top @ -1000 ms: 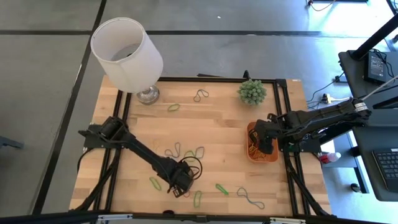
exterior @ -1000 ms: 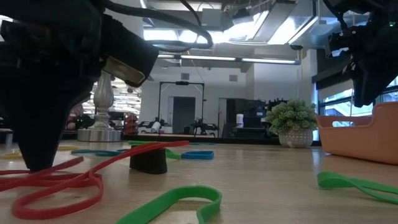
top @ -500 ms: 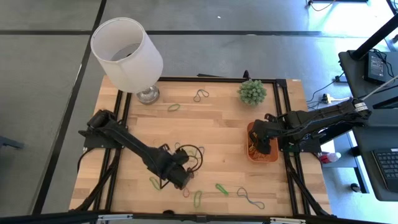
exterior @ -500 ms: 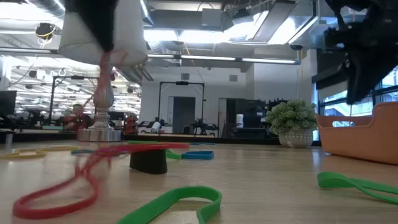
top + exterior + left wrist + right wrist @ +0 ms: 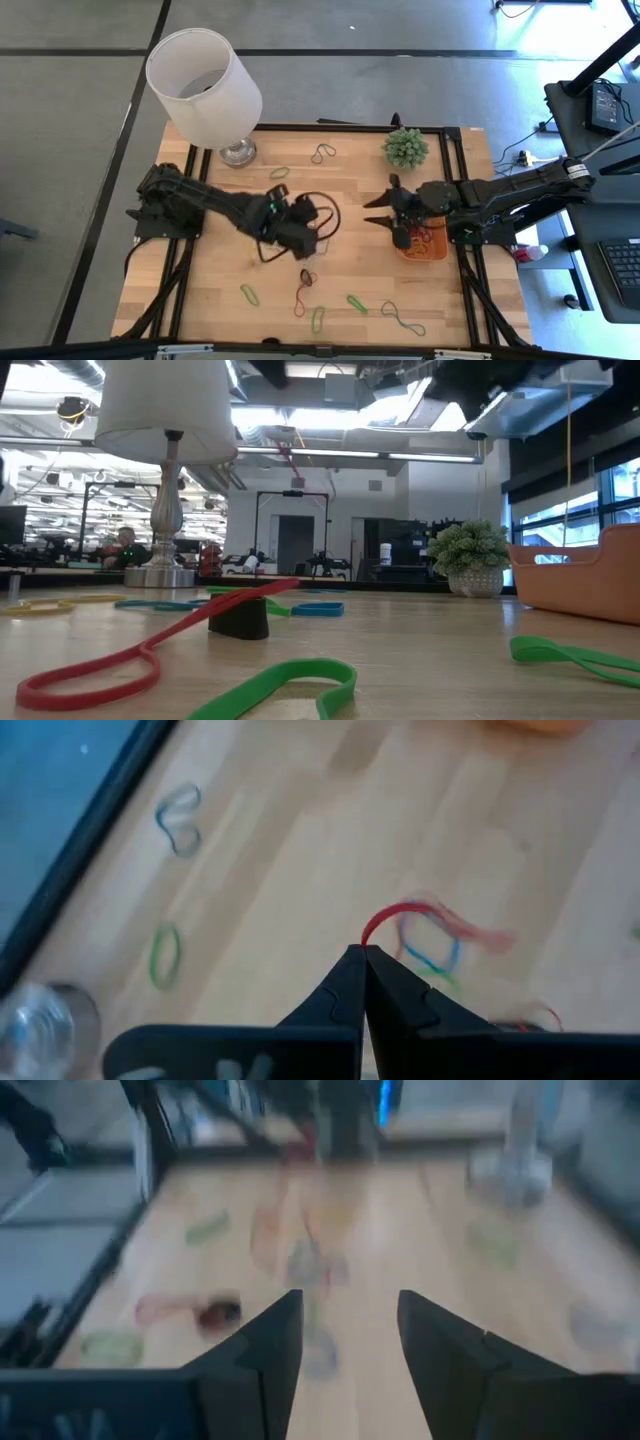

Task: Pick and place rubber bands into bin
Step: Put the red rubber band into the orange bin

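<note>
One red rubber band (image 5: 392, 916) in left tool (image 5: 364, 956)

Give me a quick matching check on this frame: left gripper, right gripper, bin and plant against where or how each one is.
1. left gripper
2. right gripper
3. bin
4. plant

a. at the table's far edge
b. open, beside the bin
c. shut on a red rubber band, mid-table
d. at the table's right edge, bands inside

Pairs: 1-c, 2-b, 3-d, 4-a
</note>
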Robot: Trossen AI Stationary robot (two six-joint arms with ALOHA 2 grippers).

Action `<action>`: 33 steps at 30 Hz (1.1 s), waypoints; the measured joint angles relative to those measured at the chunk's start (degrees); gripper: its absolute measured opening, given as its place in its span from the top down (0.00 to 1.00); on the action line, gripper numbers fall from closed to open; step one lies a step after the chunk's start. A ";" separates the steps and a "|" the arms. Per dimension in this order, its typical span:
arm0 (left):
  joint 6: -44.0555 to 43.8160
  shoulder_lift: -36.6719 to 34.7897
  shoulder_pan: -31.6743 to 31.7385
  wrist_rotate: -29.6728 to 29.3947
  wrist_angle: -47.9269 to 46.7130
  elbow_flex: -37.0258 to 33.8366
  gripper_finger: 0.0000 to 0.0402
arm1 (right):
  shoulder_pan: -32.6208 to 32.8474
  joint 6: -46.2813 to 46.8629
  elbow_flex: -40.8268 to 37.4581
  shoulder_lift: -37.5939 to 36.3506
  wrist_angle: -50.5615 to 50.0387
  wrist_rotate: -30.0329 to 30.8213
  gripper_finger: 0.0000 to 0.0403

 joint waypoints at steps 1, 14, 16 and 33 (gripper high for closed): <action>2.30 0.00 1.14 -0.05 1.34 0.16 1.00 | -0.02 -1.41 0.00 0.80 2.66 -0.03 0.58; 30.48 0.00 12.27 10.12 25.92 0.21 1.00 | -2.10 3.46 0.00 14.82 21.92 3.05 0.49; 33.64 0.00 13.02 12.61 28.55 0.21 1.00 | -2.62 4.46 0.21 15.39 22.10 6.45 0.47; 46.90 0.00 15.34 19.13 32.77 0.24 1.00 | -4.50 1.90 4.85 15.67 17.07 8.38 0.97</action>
